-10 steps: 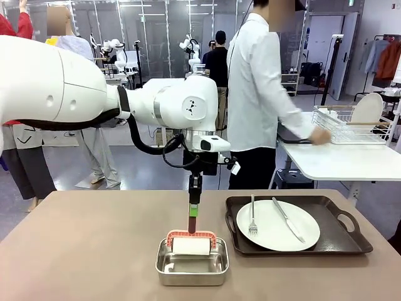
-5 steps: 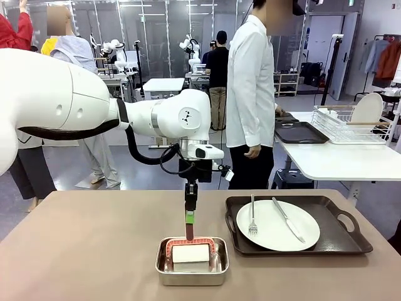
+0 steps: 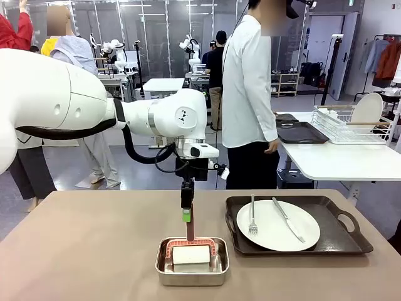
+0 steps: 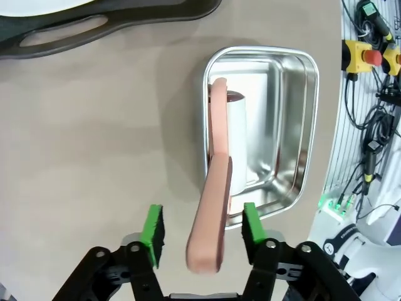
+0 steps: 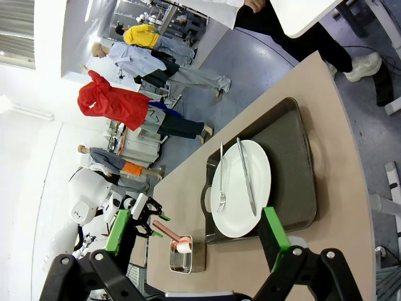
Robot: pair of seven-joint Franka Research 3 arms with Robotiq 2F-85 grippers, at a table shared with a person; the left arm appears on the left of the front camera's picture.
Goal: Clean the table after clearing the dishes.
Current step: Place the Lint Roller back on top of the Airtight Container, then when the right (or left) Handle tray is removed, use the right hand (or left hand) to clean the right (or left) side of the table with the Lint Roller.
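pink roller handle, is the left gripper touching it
Apart: left wrist view shows a gap between each green pad and the pink roller handle.

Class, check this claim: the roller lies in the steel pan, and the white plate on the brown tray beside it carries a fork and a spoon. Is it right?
Not quite. The roller does lie in the steel pan, and the white plate sits on the brown tray beside it. However, next to the fork lies a knife, not a spoon. The front view shows this.

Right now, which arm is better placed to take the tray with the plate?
Likely right: the tray lies on that side, the right gripper open and facing it; the left gripper hangs open around the roller handle.
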